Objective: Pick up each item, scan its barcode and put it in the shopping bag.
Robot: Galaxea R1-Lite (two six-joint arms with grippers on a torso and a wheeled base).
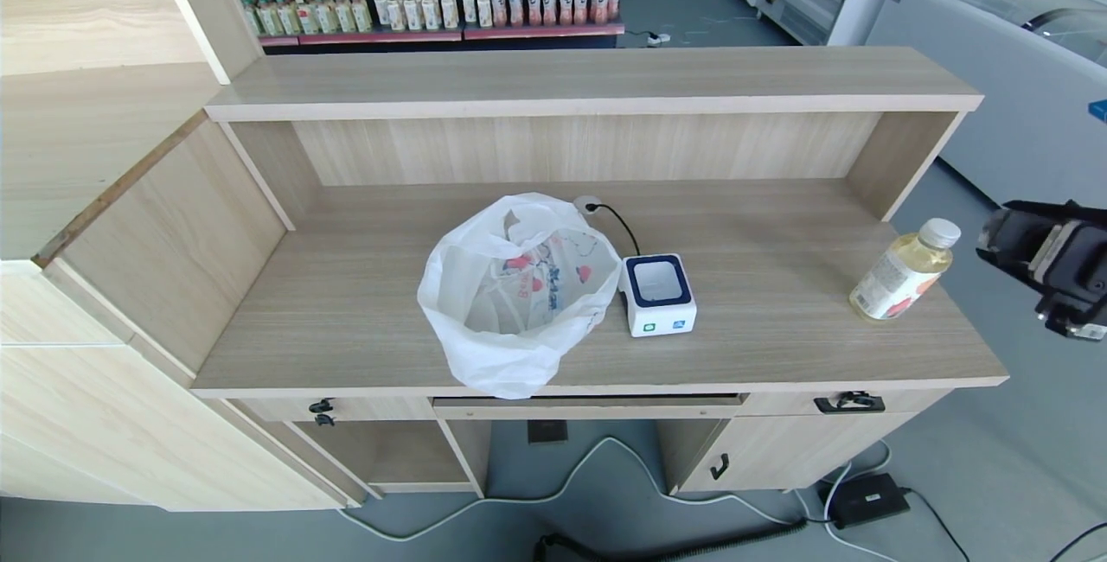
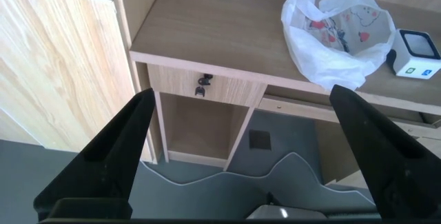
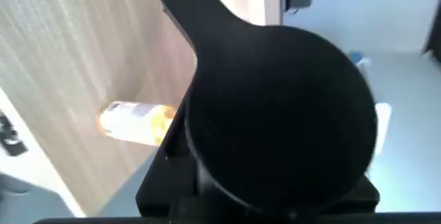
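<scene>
A bottle [image 1: 904, 272] of yellow drink with a white cap stands tilted at the counter's right end; it also shows beside the counter edge as the bottle [image 3: 134, 123]. The white shopping bag [image 1: 510, 294] sits open at the counter's middle, with the white, blue-topped scanner [image 1: 659, 294] touching its right side. My right gripper [image 1: 1029, 264] hangs off the counter's right end, a short way right of the bottle; a black object it [image 3: 275, 114] holds blocks most of its wrist view. My left gripper [image 2: 242, 93] is open and holds nothing, high in front of the counter's left drawer, with the bag [image 2: 337, 31] and scanner [image 2: 415, 53] beyond.
The wooden counter [image 1: 778, 346] has a raised back shelf [image 1: 588, 82] and side walls. A black cable [image 1: 623, 229] runs from the scanner to the back. Keys hang in the drawer locks [image 1: 322, 411]. Cables and a power brick [image 1: 865, 500] lie on the floor.
</scene>
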